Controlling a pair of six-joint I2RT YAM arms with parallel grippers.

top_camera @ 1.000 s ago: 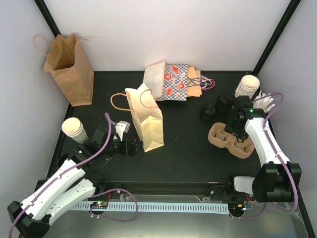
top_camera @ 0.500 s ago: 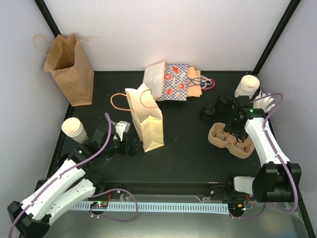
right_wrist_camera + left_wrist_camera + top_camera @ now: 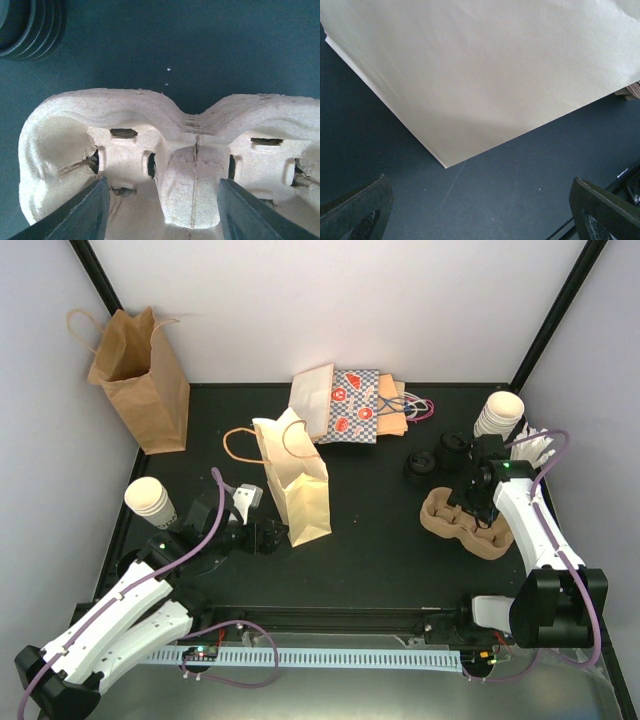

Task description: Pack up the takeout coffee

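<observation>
Two cup stacks (image 3: 150, 502), two standing bags (image 3: 140, 375), one tray (image 3: 440, 515).

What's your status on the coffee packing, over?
Left gripper open, empty, by cream paper bag. Right gripper open astride ridge of beige pulp cup carrier. White paper cup stacks unpacked. Black lids beside carrier.

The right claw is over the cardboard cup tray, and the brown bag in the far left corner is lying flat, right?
Not quite: the top view shows the brown bag standing upright, mouth open. The right gripper is indeed over the cup tray.
</observation>
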